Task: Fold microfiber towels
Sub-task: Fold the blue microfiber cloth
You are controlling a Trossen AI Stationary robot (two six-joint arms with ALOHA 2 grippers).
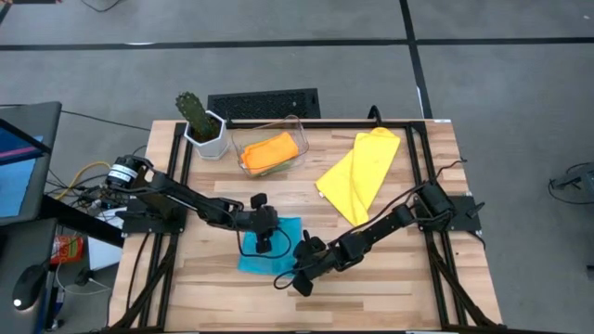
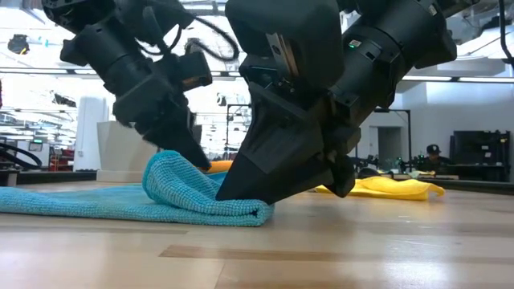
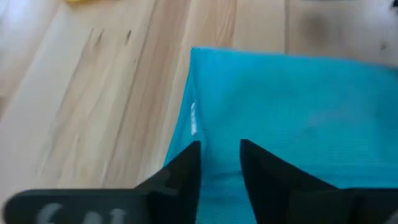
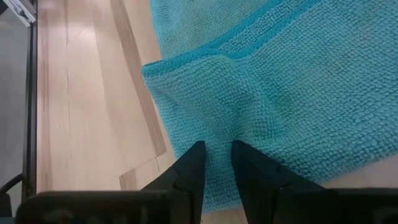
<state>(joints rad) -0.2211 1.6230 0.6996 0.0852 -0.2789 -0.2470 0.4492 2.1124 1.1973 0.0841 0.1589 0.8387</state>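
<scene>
Towels lie in three spots on your desk (image 1: 390, 278). Your blue towel (image 1: 278, 249) sits in the middle near the front edge, under both claws. Your right claw (image 4: 216, 163) is pinched on a raised fold at its edge. Your left claw (image 3: 219, 163) sits on the towel with fingers a little apart. Your yellow towel (image 1: 357, 174) lies farther back on the right. Your orange towel (image 1: 269, 151) is in the clear bin (image 1: 299, 130).

From my station the overhead light reads bright and even, with soft shadows on the desk (image 1: 371, 278). My left wrist view is blurred throughout; the low view shows backlit arms nearly black against glaring ceiling lights.
</scene>
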